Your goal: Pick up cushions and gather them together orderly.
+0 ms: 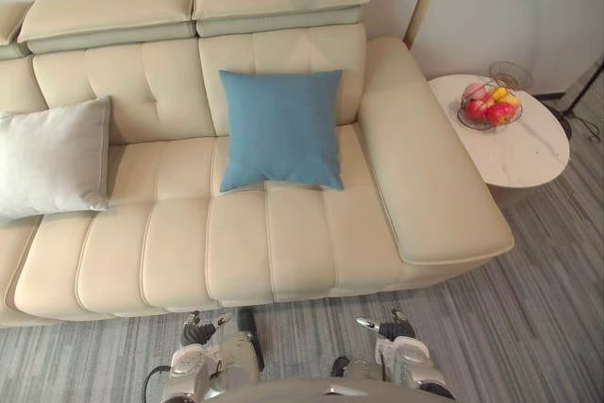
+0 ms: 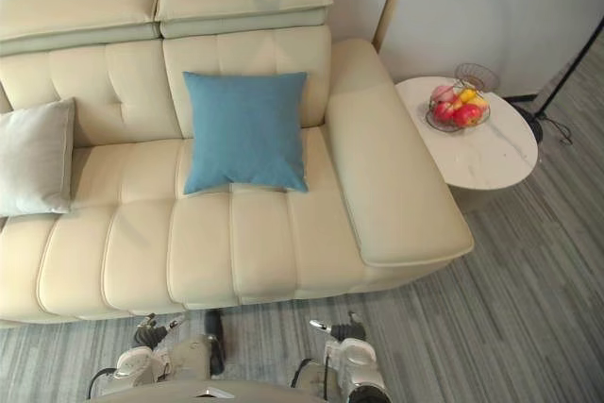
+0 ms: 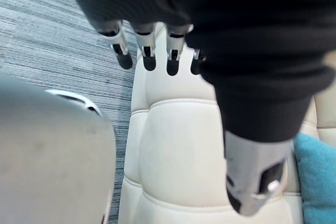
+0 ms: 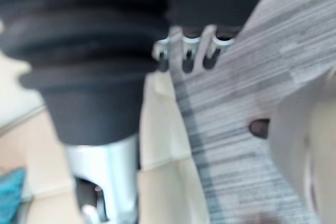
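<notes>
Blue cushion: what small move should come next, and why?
Probably lift the left hand toward the blue cushion. That hand and the right hand hang open and empty low by the sofa front; the cushion leans on the backrest, apart from the grey cushion at the left.

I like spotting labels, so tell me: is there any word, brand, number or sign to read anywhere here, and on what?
None: no readable text shows in any view.
The blue cushion, grey cushion, sofa, side table and fruit basket all show plain surfaces, with no label, number or sign.
</notes>
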